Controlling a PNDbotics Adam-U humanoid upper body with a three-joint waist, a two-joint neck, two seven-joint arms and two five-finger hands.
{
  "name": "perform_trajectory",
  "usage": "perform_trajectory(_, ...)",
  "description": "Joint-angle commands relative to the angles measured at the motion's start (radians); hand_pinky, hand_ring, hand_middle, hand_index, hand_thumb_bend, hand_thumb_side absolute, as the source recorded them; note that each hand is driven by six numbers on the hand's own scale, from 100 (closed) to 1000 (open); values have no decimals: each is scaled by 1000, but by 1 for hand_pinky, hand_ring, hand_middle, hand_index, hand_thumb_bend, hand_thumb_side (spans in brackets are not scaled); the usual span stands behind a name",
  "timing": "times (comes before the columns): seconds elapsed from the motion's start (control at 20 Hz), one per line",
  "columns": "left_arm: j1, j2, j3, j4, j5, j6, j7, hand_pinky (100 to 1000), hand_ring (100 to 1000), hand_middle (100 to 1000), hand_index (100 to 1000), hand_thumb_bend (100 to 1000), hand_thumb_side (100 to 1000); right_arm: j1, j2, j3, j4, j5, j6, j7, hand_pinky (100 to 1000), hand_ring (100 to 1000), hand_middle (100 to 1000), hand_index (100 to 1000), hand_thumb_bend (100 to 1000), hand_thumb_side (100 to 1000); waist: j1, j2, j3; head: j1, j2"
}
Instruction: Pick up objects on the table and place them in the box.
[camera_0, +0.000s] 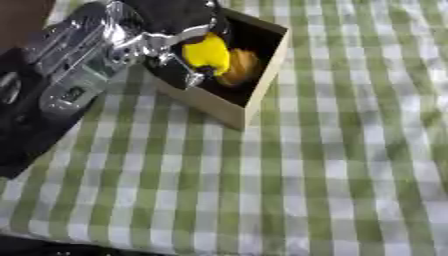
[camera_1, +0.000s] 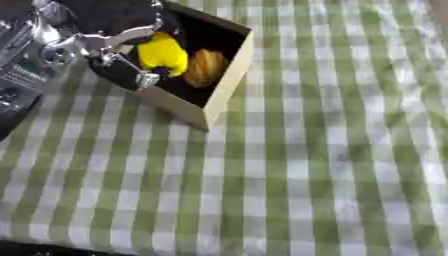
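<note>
Robot hand (camera_1: 109, 47) w/ yellow obj (camera_1: 163, 54) over box (camera_1: 229, 75).

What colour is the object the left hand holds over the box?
Yellow: the object in the left hand, clearest in the right eye view.

Surface (camera_0: 306, 190) covered by a green-and-white checked cloth, lying askew in both views. One box (camera_0: 232, 110) rests directly on it toward the upper left: pale wooden walls, dark inside, set at an angle to the checks with one corner pointing toward the near edge. Remaining cloth shows only its check pattern.
</note>
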Motion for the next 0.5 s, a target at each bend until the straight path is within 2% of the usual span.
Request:
perform_trajectory(0.05, -6, 19, 1, 43, -32, -25, -2, 669, 676, 569, 717, 228, 100, 0, -11, -5, -20, -3, 2, -1, 939, 819, 700, 907, 100, 614, -3, -20, -2, 4, -8)
perform_trajectory(0.25, 5, 20, -10, 72, -30, -49, -10, 670, 675, 569, 719, 242, 100, 3, -8, -5, -20, -4, 5, -2, 940, 819, 700, 907, 100, 614, -3, -19, -4, 5, -7)
perform_trajectory(0.35, 9, 27, -14, 67, -10, -56, -28, 674, 684, 577, 728, 269, 133, 4, -7, -6, -20, -4, 6, -2, 940, 819, 699, 907, 100, 614, -3, -18, -2, 5, -5)
perform_trajectory(0.45, 12, 29, -11, 54, 2, -57, -43, 688, 711, 604, 760, 312, 195, 5, -6, -5, -20, -5, 7, -1, 940, 819, 699, 907, 100, 614, -3, -17, 1, 5, -6)
perform_trajectory(0.5, 12, 31, -8, 48, 4, -57, -51, 727, 764, 672, 820, 363, 274, 5, -5, -4, -20, -5, 8, 1, 940, 819, 698, 906, 100, 614, -4, -17, 1, 4, -6)
